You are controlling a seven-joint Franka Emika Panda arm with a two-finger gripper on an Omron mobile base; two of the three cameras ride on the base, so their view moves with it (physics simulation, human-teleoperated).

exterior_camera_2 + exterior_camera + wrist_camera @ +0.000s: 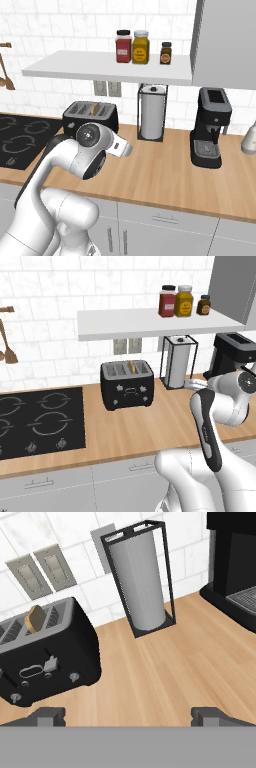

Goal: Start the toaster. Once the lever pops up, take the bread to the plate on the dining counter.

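Wooden table lay beneath wide, empty jaws; ahead-left, the toaster held bread in one slot.

Wall: white marble-look tiles, with two grey outlet plates under the shelf.
Shelf: a white floating shelf carrying three jars.
Counter: light wood worktop with a black stovetop set in at the left.
Cabinets: grey drawer fronts below the counter.
Utensils: wooden spoons hanging on the wall at far left.
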